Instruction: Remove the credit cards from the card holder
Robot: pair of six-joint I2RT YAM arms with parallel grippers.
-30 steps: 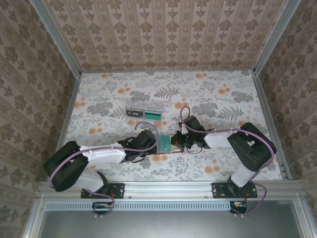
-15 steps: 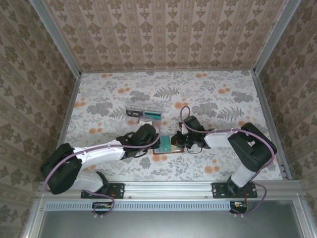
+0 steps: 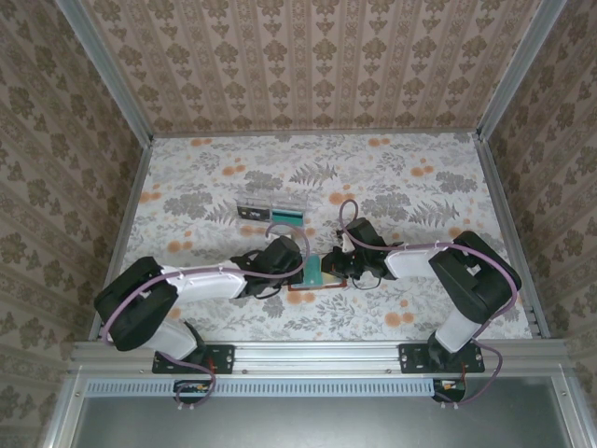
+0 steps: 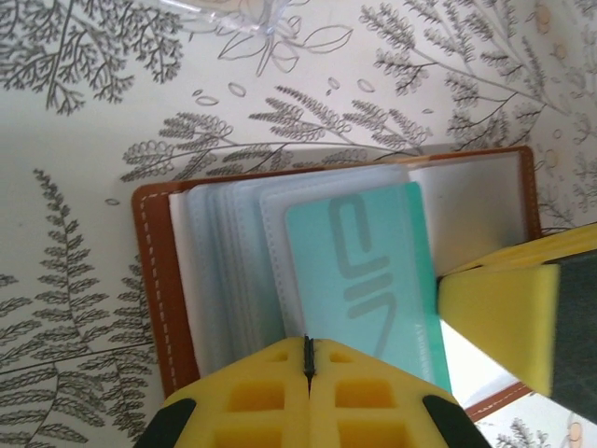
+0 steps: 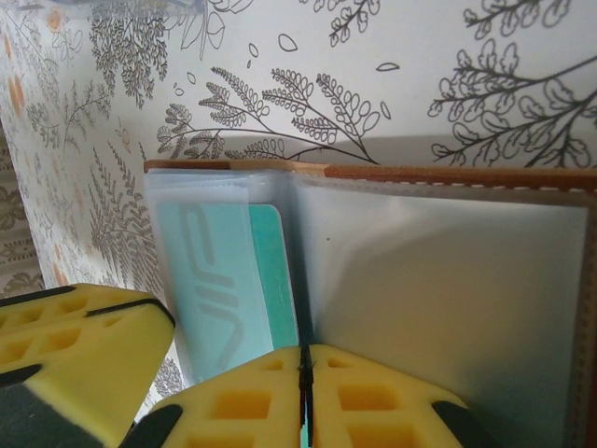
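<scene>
The card holder [image 3: 300,286] lies open between the two arms, brown leather rim [image 4: 154,280] round clear plastic sleeves [image 5: 438,280]. A teal credit card [image 4: 373,280] sits in one sleeve, a brighter strip of it [image 5: 272,280] bare beside the fold. My left gripper [image 4: 308,347] is shut, its tips over the sleeve edges next to the card. Opposite it, my right gripper [image 5: 304,359] has its jaws together at the fold; one of its yellow fingers [image 4: 499,317] shows in the left wrist view. From above, the left gripper [image 3: 298,265] and right gripper [image 3: 327,268] flank the card [image 3: 309,271].
A clear plastic tray [image 3: 270,207] stands just behind the wallet, holding a teal card [image 3: 287,217] and a dark card [image 3: 250,213]. The patterned table [image 3: 420,187] stretches to walls at the back and both sides.
The left arm's elbow swung out to the left and back in, while its gripper stayed at the wallet's left side. The right arm and the wallet have hardly moved.
</scene>
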